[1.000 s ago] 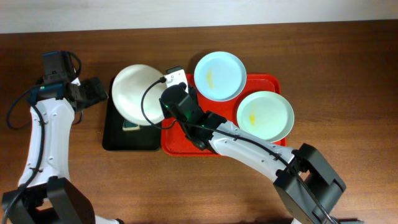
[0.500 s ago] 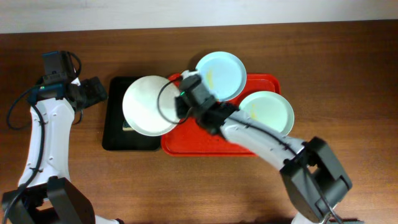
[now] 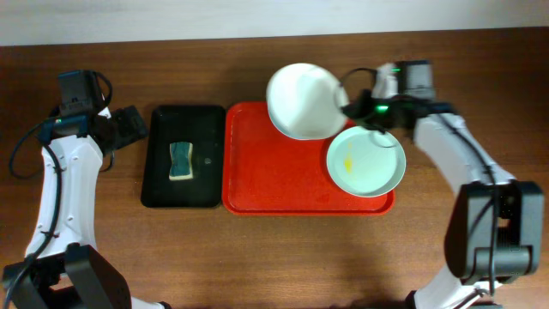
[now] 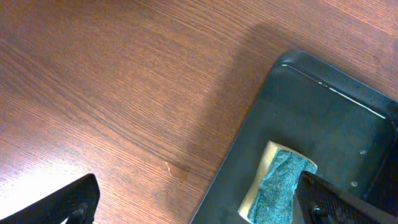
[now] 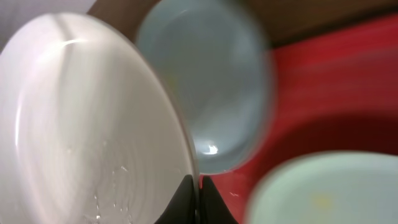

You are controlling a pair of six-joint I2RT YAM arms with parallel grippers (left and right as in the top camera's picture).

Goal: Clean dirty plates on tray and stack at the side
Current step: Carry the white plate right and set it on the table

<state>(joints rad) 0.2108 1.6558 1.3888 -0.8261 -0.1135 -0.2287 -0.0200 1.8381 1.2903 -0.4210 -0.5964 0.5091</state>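
Note:
My right gripper [image 3: 349, 108] is shut on the rim of the white plate [image 3: 302, 100] and holds it tilted over the back of the red tray [image 3: 274, 176]. The right wrist view shows the fingers [image 5: 198, 194] pinching the white plate's [image 5: 81, 124] edge. The pale blue plate [image 5: 208, 81] lies under it on the tray [image 5: 336, 81] and is hidden in the overhead view. The pale green plate [image 3: 364, 160], with a yellow smear, lies at the tray's right; it also shows in the right wrist view [image 5: 323, 186]. My left gripper [image 3: 130, 124] is open and empty.
A black tray [image 3: 199, 129] with a green-and-yellow sponge [image 3: 181, 160] stands left of the red tray. The left wrist view shows the open fingers [image 4: 199, 205] over bare wood beside the black tray [image 4: 336, 118] and sponge [image 4: 280, 186].
My right arm swung the white plate from over the black tray rightward to over the blue plate at the red tray's back. The sponge is uncovered. The left arm has not moved.

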